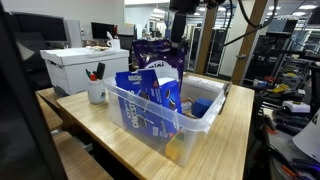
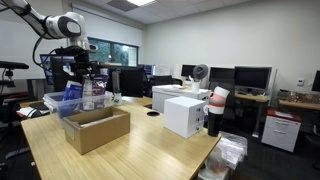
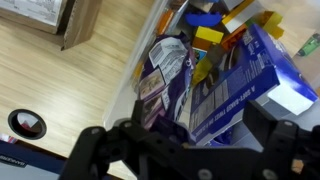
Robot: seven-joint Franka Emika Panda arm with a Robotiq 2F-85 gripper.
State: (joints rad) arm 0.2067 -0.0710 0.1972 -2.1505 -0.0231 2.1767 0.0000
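My gripper [image 1: 178, 52] hangs over a clear plastic bin [image 1: 150, 122] full of snack packs and is open and empty. In the wrist view my two fingers [image 3: 185, 142] stand wide apart above a blue package [image 3: 235, 85] and a purple bag [image 3: 165, 75]; yellow and orange toy blocks [image 3: 210, 35] lie deeper in the bin. The blue package [image 1: 150, 85] and the purple bag [image 1: 150, 50] stick up out of the bin. In an exterior view the gripper [image 2: 85, 66] is above the bin [image 2: 58, 102] at the far end of the table.
The bin stands on a wooden table [image 1: 230, 130]. A white box [image 1: 78, 66] and a cup of pens [image 1: 96, 92] stand beside it. An open cardboard box [image 2: 97, 128] and a white box [image 2: 185, 115] are also on the table, which has a black-rimmed cable hole in its top.
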